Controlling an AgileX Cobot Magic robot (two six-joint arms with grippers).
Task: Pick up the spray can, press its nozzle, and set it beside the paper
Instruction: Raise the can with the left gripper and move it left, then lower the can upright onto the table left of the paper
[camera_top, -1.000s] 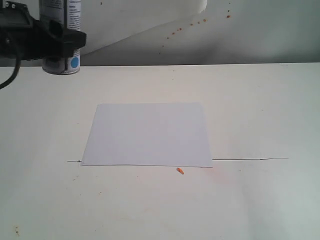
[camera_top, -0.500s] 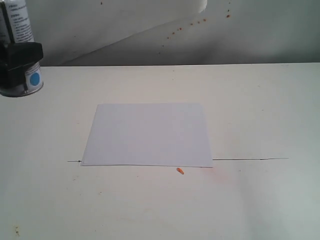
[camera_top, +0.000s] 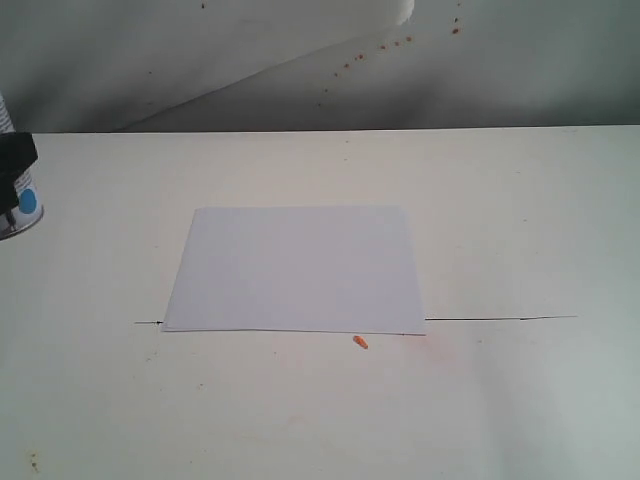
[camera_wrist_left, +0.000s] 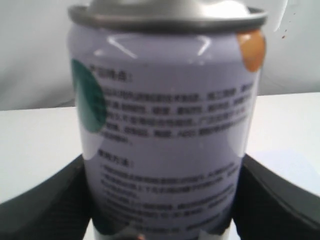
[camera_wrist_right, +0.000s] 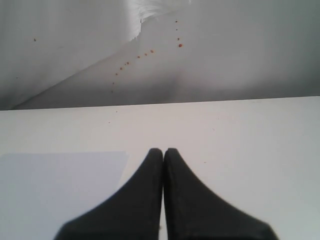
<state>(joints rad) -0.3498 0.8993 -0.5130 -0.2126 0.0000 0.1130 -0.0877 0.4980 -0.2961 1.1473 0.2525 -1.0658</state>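
Left wrist view is filled by the spray can, upright, its silver shoulder at the top and small print down its white label. The left tool is clamped on the can's lower body, 1 dark finger pressed against each side. On the exterior view the can shows only at the far left edge, well apart from the paper, which lies flat mid-desk. The can's base is well clear of the desk. A small orange fleck lies just beside the paper's near edge, and a thin black line runs across the desk from the sheet's right corner. The right tool hangs over the desk, its 2 fingers pressed together with nothing between them.
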